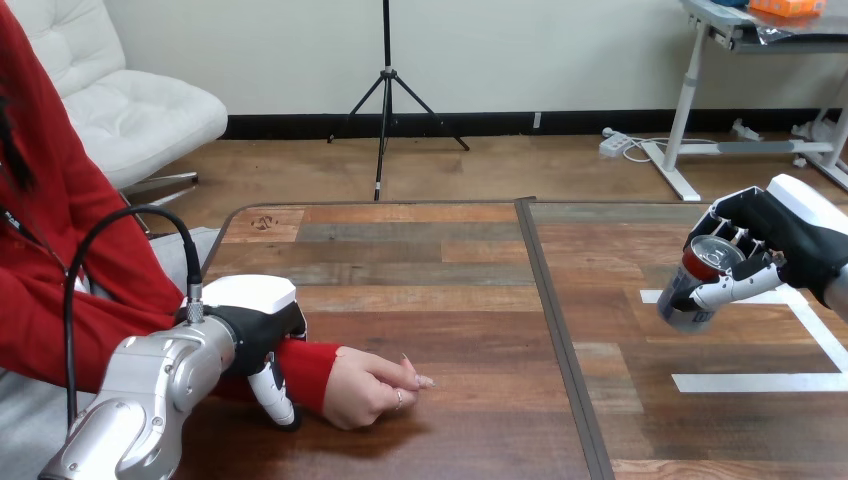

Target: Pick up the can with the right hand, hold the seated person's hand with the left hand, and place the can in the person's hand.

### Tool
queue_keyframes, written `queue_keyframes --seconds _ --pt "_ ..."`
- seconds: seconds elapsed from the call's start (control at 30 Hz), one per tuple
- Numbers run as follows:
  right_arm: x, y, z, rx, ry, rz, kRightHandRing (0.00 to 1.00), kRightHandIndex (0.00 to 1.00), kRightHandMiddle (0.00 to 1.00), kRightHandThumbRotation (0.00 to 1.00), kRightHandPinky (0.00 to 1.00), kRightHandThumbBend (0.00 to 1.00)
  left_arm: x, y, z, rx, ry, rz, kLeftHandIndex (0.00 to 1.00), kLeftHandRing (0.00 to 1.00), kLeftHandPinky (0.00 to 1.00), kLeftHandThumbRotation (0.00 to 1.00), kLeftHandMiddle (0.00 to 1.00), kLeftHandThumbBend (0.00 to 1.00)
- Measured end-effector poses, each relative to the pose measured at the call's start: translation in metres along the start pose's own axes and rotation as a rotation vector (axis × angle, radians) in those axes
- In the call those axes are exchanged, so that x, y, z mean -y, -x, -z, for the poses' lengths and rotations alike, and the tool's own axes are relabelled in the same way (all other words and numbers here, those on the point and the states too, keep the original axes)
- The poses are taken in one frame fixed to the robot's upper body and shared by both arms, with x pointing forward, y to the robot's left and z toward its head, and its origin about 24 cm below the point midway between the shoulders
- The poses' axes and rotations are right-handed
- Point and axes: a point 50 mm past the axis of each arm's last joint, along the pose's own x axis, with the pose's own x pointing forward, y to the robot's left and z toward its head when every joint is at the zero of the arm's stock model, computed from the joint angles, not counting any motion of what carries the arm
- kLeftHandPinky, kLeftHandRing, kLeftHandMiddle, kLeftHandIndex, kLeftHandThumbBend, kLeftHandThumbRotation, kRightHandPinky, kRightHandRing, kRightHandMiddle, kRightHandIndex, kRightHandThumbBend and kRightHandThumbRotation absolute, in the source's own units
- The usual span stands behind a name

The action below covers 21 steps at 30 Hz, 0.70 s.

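Right hand (785, 232): my fingers and thumb are curled round the can (700, 275), which is tilted in my grip above the white tape marks (760, 381) on the wooden table (450, 300).

Left hand (250, 325): I am clasping the person's wrist (305, 365). The person's hand (370, 388) rests on the table just beyond my fingers, loosely closed.

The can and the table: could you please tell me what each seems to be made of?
The can looks like thin metal, likely aluminium: silvery glossy rim, printed wall. The table looks like matte wood planks with visible grain, though it could be laminate.
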Motion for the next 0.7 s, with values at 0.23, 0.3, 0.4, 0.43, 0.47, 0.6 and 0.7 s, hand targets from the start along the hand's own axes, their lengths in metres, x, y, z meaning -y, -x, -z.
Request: queue_keyframes --seconds 0.23,0.3,0.4,0.43,0.47,0.6,0.7 --pt "0.0 0.0 -0.0001 0.001 0.0 0.0 0.38 0.47 0.43 0.0 0.36 0.78 0.0 0.0 0.0005 -0.004 0.006 0.0 0.53 0.32 0.23 0.0 0.42 0.74" --pt "0.0 0.0 -0.0001 0.001 0.0 0.0 0.38 0.47 0.43 0.0 0.36 0.78 0.0001 0.0 0.0004 -0.003 0.008 0.0 0.52 0.32 0.23 0.0 0.42 0.74" --pt "0.0 0.0 -0.0001 0.001 -0.001 0.0 0.38 0.47 0.43 0.0 0.35 0.78 0.0001 0.0 0.0003 -0.001 0.012 -0.002 0.5 0.31 0.23 0.0 0.41 0.73" --pt "0.0 0.0 -0.0001 0.001 -0.001 0.0 0.38 0.47 0.43 0.0 0.35 0.78 0.0001 -0.0001 0.0003 0.0 0.014 -0.004 0.5 0.31 0.23 0.0 0.41 0.73" --pt "0.0 0.0 -0.0001 0.001 -0.001 0.0 0.38 0.47 0.43 0.0 0.35 0.78 0.0002 -0.0001 0.0002 0.002 0.015 -0.006 0.49 0.31 0.23 0.0 0.41 0.73" --pt "0.0001 0.0 -0.0001 0.002 -0.002 0.001 0.38 0.47 0.43 0.0 0.35 0.79 0.0007 -0.0001 0.0002 0.006 0.02 -0.015 0.48 0.31 0.23 0.0 0.41 0.71" --pt "0.0001 0.0 -0.0002 0.002 -0.002 0.001 0.38 0.47 0.43 0.0 0.35 0.79 0.0014 -0.0001 0.0001 0.011 0.027 -0.024 0.48 0.31 0.23 0.0 0.41 0.69"
